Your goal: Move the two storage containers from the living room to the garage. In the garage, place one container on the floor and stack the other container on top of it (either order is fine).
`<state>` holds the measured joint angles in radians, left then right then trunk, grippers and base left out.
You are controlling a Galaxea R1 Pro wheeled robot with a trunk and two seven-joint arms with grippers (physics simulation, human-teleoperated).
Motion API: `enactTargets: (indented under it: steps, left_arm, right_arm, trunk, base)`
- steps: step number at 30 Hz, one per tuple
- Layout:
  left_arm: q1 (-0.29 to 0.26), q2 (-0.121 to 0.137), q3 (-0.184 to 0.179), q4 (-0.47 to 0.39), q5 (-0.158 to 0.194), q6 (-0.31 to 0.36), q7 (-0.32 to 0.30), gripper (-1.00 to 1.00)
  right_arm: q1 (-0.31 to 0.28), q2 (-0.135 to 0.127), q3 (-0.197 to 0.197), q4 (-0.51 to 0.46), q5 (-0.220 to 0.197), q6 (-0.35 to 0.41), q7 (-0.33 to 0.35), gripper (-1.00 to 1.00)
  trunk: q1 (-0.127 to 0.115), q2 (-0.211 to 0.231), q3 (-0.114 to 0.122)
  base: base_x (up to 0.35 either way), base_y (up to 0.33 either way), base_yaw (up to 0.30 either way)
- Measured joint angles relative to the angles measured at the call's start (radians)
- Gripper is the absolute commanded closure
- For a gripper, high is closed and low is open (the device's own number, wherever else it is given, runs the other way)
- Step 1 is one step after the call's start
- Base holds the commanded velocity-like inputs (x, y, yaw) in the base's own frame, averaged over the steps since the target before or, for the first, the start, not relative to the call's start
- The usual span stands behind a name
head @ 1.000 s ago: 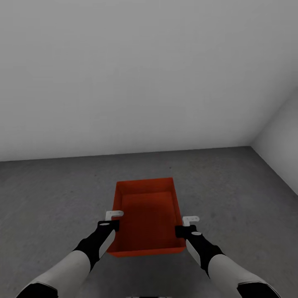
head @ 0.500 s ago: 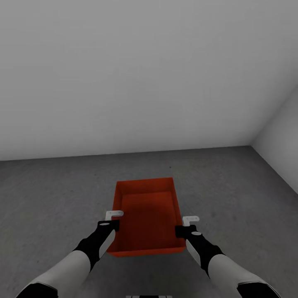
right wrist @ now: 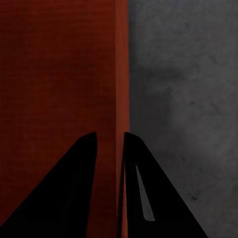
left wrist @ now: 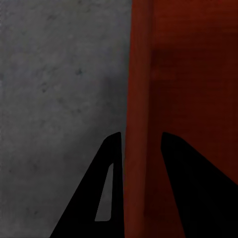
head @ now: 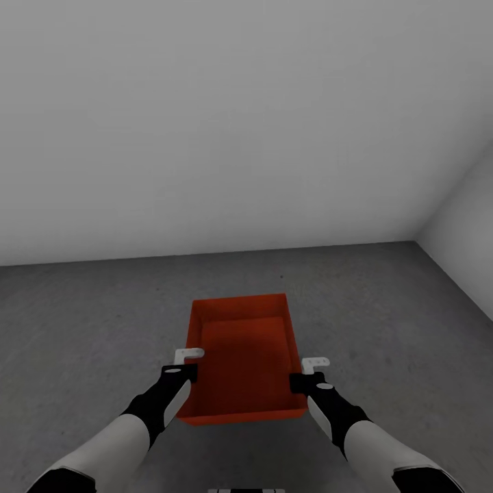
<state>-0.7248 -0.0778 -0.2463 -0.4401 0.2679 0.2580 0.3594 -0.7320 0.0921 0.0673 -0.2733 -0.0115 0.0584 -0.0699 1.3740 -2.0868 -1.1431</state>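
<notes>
One red-orange open-top storage container (head: 241, 356) is in front of me over the garage's dark concrete floor (head: 82, 322), long side pointing away. My left gripper (head: 186, 367) straddles its left wall near the front corner, and my right gripper (head: 307, 374) straddles the right wall. The left wrist view has the black fingers of the left gripper (left wrist: 141, 136) on either side of the container's red wall (left wrist: 139, 74). The right gripper (right wrist: 110, 134) clamps the other wall (right wrist: 121, 74) the same way. Whether the container rests on the floor or hangs just above it, I cannot tell.
A plain light-grey wall (head: 226, 123) stands ahead, meeting the floor a short way past the container. A second wall (head: 465, 226) closes the right side. Bare concrete lies to the left and right of the container.
</notes>
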Motion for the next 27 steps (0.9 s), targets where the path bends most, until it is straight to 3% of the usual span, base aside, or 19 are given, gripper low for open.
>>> enactTargets:
  steps: [2,3,27]
  left_arm:
    - [0.0,0.0,0.0,-0.001,0.0,0.001,0.0,1.0]
    - [0.0,0.0,0.0,-0.001,0.0,0.001,0.0,-1.0]
    - [0.0,0.0,0.009,-0.005,0.003,-0.003,-0.003,-1.0]
  right_arm:
    - [0.0,0.0,0.0,0.0,0.0,0.0,0.0,1.0]
    - [0.0,0.0,0.0,0.0,0.0,0.0,0.001,-1.0]
    - [0.0,-0.003,-0.012,0.002,-0.013,0.001,0.002,-1.0]
  trunk:
    - [0.0,0.0,0.0]
    - [0.0,0.0,0.0]
    - [0.0,0.0,0.0]
  base:
    - [0.0,0.0,0.0]
    - [0.0,0.0,0.0]
    - [0.0,0.0,0.0]
